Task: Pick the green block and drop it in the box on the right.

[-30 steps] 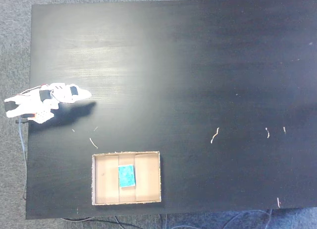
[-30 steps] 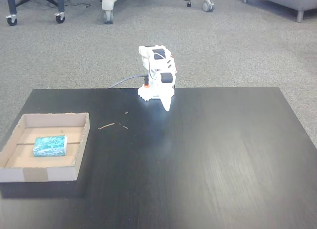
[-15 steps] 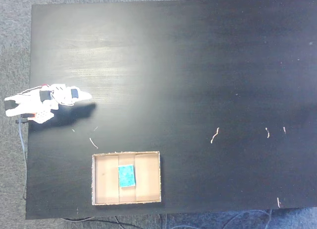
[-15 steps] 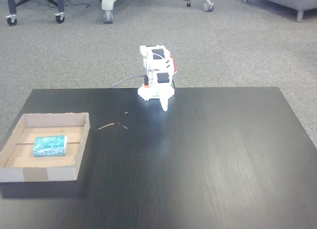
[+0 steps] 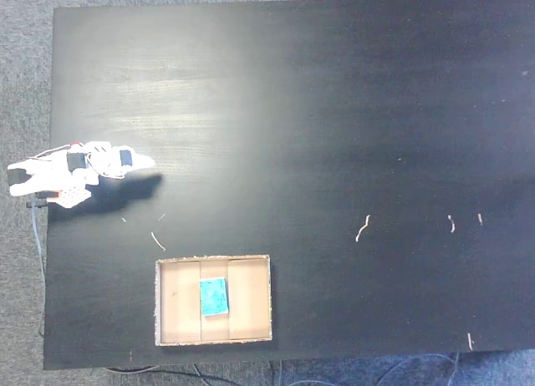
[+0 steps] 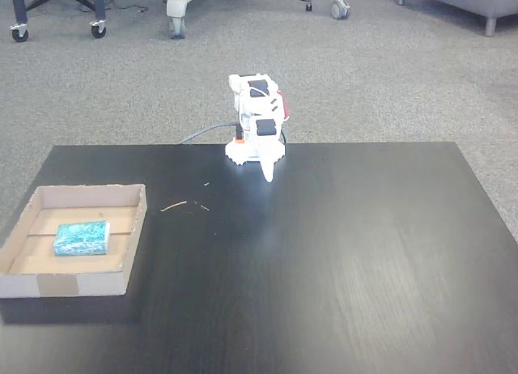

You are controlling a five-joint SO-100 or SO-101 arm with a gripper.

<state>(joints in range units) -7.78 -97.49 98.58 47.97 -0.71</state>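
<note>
The green block (image 5: 214, 297) lies flat on the floor of the box (image 5: 251, 298), near its middle; from the front it is the teal block (image 6: 82, 237) inside the cardboard box (image 6: 129, 236) at the table's left. My white arm is folded at the table's edge, far from the box. Its gripper (image 5: 147, 161) points over the table with the fingers together and nothing between them; in the front view the gripper (image 6: 269, 176) hangs tip-down just above the tabletop.
The black table (image 5: 351, 110) carries a few pale scraps (image 5: 362, 228) and thin slivers (image 6: 173, 206) near the arm. Chair bases with castors (image 6: 174, 26) stand on the grey carpet behind. A cable (image 6: 202, 134) runs from the arm's base.
The arm has settled slightly further into its folded pose; the gripper tip has swung a little toward the centre. The block and box have not moved.
</note>
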